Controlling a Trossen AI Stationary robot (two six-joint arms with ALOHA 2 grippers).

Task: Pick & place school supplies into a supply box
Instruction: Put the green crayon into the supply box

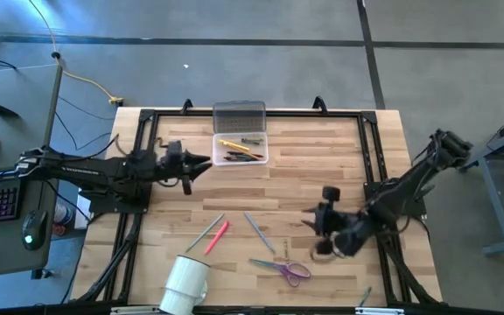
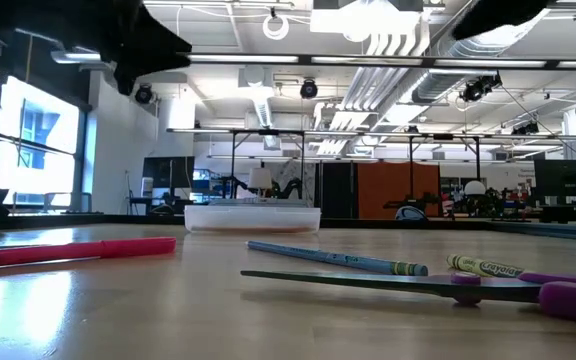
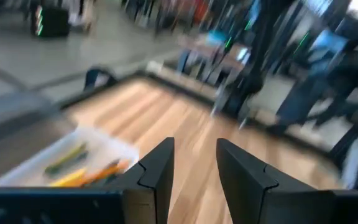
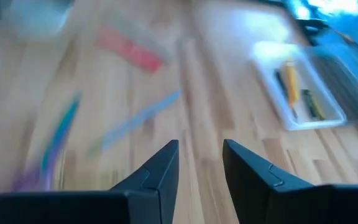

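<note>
The supply box (image 1: 241,145), a clear case with its lid (image 1: 239,115) folded back, sits at the table's far middle with yellow, orange and dark pens inside. A green pencil (image 1: 203,233), a pink pen (image 1: 218,236), a blue pencil (image 1: 258,231), a small crayon (image 1: 283,248) and purple-handled scissors (image 1: 283,269) lie flat on the near half of the table. My left gripper (image 1: 205,163) hovers open just left of the box, above the table. My right gripper (image 1: 310,226) is open in the air right of the blue pencil. Nothing is between either pair of fingers (image 3: 160,165) (image 4: 163,165).
A white cup (image 1: 186,282) lies on its side at the near edge, left of the scissors. A black frame (image 1: 147,118) runs along the table's sides and far edge. Bare wood lies between the box and the loose supplies.
</note>
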